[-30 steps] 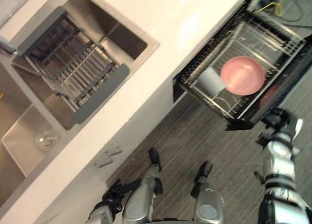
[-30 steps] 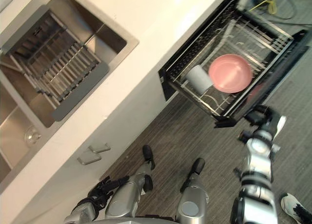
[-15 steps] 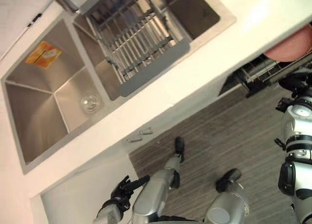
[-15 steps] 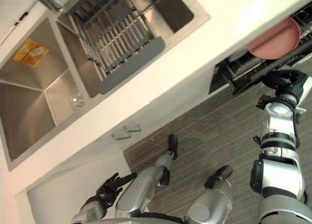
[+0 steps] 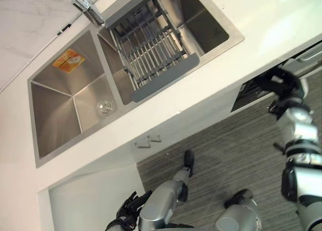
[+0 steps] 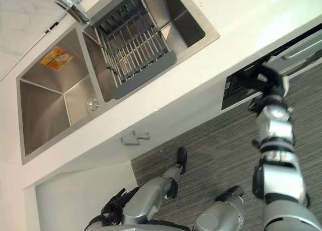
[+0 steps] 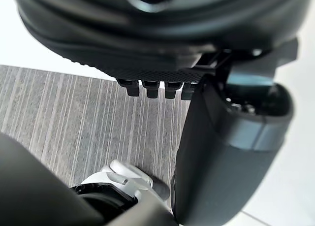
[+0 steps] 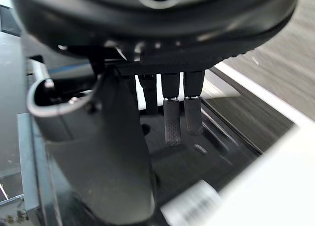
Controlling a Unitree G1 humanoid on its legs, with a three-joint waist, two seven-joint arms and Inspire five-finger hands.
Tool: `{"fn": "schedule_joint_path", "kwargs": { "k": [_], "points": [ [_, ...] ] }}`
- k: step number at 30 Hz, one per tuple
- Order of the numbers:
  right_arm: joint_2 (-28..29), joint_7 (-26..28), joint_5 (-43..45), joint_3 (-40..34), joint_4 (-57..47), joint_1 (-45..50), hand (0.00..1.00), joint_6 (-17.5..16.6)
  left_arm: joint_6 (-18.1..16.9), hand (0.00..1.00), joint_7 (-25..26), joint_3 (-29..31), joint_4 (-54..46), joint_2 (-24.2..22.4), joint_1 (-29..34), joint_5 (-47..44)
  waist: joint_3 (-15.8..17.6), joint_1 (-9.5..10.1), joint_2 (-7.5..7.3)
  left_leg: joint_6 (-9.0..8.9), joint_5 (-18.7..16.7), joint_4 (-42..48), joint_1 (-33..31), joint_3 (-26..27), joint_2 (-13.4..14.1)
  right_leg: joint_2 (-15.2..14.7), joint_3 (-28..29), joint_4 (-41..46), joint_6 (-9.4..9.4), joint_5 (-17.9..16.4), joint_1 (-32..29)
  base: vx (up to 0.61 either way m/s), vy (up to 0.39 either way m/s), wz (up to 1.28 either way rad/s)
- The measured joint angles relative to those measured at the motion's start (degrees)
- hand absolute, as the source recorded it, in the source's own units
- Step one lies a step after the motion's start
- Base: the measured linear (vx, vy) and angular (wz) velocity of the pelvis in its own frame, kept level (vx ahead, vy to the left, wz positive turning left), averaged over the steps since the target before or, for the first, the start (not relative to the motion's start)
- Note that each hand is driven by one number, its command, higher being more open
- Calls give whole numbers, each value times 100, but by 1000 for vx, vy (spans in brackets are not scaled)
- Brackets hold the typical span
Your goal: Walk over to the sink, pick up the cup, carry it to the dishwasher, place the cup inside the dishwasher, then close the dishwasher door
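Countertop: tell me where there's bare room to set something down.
Bare: the wide countertop right of the sink, and the narrow strip between sink and front edge. The left basin holds only a drain and sticker. Crowded: the right basin, under the rack.

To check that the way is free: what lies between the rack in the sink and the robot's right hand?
Only the sink's rim and bare white countertop lie between the rack and the right hand, as the left eye view shows.
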Motion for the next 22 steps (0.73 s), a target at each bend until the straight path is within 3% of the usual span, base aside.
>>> {"fn": "schedule_joint_path", "kwargs": {
  "k": [3, 4, 6, 7, 9, 11, 13, 14, 15, 16, 17, 18, 19, 21, 22],
  "points": [
    [978, 281, 242, -28, -14, 1124, 100, -120, -146, 100, -10, 134, 144, 161, -3, -3, -121, 1, -365, -102, -67, 2, 0, 139, 185, 309, 84, -388, -45, 136, 33, 86, -162, -33],
    [1417, 459, 153, -35, 368, 1590, 100, -150, -180, 100, -14, 226, 165, 255, -22, -5, -172, -18, -577, -180, -128, 2, 26, 214, 257, 438, 147, -602, -56, 214, 67, 66, -132, -32],
    [1728, 620, 101, -60, 844, 2017, 100, -179, -196, 100, -17, 358, 222, 320, -103, -2, -191, -26, -805, -212, -158, 2, 55, 279, 291, 516, 181, -769, -66, 281, 115, 38, -98, -25],
    [2038, 781, -41, -209, 1432, 2463, 100, -260, -188, 100, -14, 533, 286, 387, -215, 8, -287, -45, -1047, -236, -226, 1, 81, 338, 309, 574, 229, -916, -64, 345, 147, 16, -66, -17],
    [2189, 849, -98, -349, 1617, 2687, 100, -466, -180, 100, -17, 595, 379, 406, -278, 14, -352, -66, -1176, -198, -289, 0, 133, 404, 298, 578, 292, -964, -79, 385, 170, 3, -33, -20],
    [2197, 1007, -334, -504, 1584, 2825, 100, -597, -94, 100, -10, 722, 487, 435, -404, 47, -465, -231, -1352, -105, -445, -25, 351, 423, 273, 528, 410, -848, -157, 422, 331, -44, 9, -5],
    [2185, 1047, -584, -572, 1532, 3016, 100, -373, -69, 100, 28, 723, 442, 404, -435, 114, -593, -273, -1379, -71, -492, -17, 515, 342, 318, 489, 627, -395, -457, 523, 359, -32, 21, 23],
    [2231, 1043, -656, -624, 1507, 3151, 100, -192, -48, 100, 41, 720, 438, 358, -474, 134, -709, -291, -1397, -86, -548, -27, 592, 334, 387, 446, 825, 47, -798, 707, 227, 122, 112, 40],
    [2336, 1005, -660, -715, 1399, 3299, 100, -132, 55, 100, 21, 778, 404, 335, -557, 97, -815, -318, -1631, 103, -975, 950, 439, 812, 275, 131, 1148, 543, -1027, 735, 69, 173, 134, 47],
    [2367, 1001, -648, -788, 1261, 3446, 100, -139, 85, 100, 27, 822, 388, 365, -593, 171, -839, -328, -1667, 327, -1582, 1704, 326, 1180, 311, 41, 1357, 947, -1056, 754, 31, 179, 187, 62],
    [2388, 977, -711, -844, 1027, 3672, 100, -116, 95, 100, 73, 822, 378, 330, -591, 245, -853, -371, -1673, 325, -2123, 2329, 363, 1266, 368, 11, 2102, 1866, -1548, 1076, -177, 80, 108, 92],
    [2503, 957, -743, -997, 1027, 3825, 100, -115, 138, 100, 152, 754, 400, 350, -640, 240, -952, -457, -1636, 340, -2199, 2217, 523, 913, 327, 396, 2741, 2247, -1106, 677, -413, 70, 87, 131],
    [2620, 957, -762, -1033, 1120, 3920, 100, -112, 206, 100, 214, 692, 414, 321, -751, 232, -990, -489, -1618, 332, -2179, 1769, 726, 612, 307, 1047, 2980, 1771, -945, 189, -512, 83, -3, 125],
    [2797, 940, -755, -1065, 1303, 4008, 100, -192, 359, 100, 254, 725, 439, 236, -769, 236, -1137, -571, -1649, 324, -2009, 1012, 1030, 370, 195, 1666, 3163, 700, -936, 30, -623, 153, -51, 121],
    [2830, 925, -759, -1090, 1297, 4065, 100, -252, 413, 100, 276, 733, 442, 228, -768, 245, -1161, -610, -1659, 325, -1900, 850, 1110, 385, 160, 1753, 3255, 412, -920, 40, -624, 120, -46, 85]
  ]
}}
